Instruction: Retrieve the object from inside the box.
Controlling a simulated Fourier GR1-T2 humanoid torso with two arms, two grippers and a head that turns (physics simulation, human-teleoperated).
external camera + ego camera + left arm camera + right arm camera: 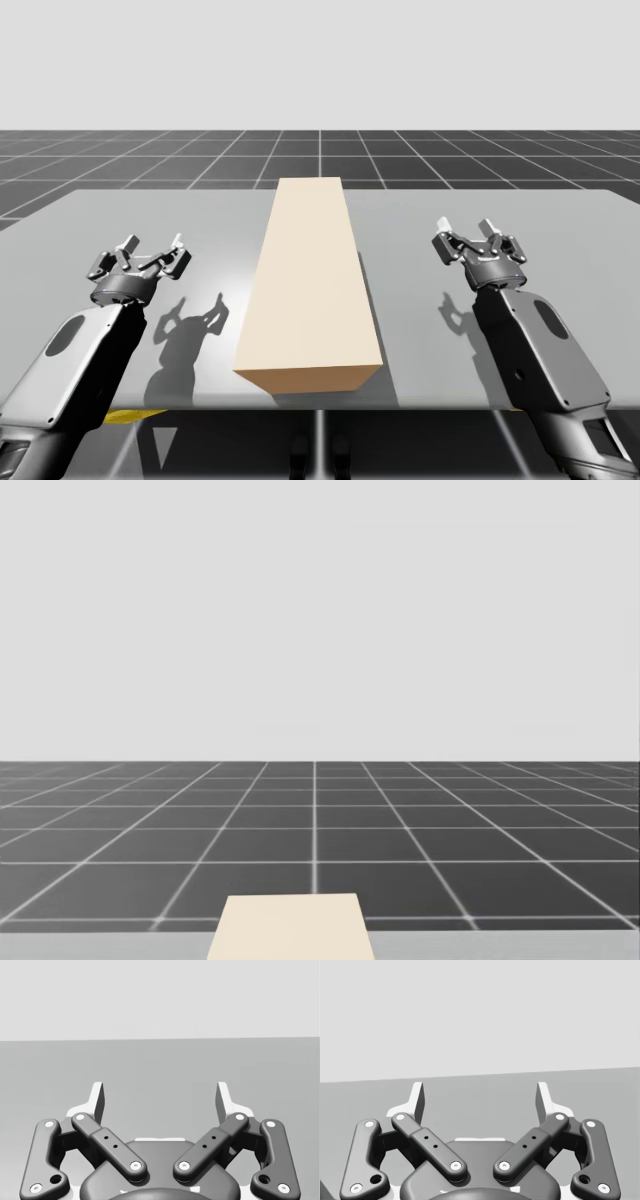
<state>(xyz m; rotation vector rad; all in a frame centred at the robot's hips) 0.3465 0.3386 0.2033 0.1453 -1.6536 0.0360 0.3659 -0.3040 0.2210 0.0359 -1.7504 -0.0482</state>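
Note:
A long tan box [310, 280] lies shut down the middle of the grey table [520, 210], running from the near edge toward the far side; whatever it holds is hidden. Its far end [290, 928] shows low in the head view. My left gripper [152, 243] hovers open to the left of the box, well apart from it. My right gripper [466, 226] hovers open to the right of the box, also apart. In the wrist views the left gripper [160, 1096] and the right gripper [480, 1096] stand wide open with nothing between their fingers, only bare table ahead.
Bare grey tabletop [130, 215] lies on both sides of the box. Beyond the table stretches a dark gridded floor [320, 830].

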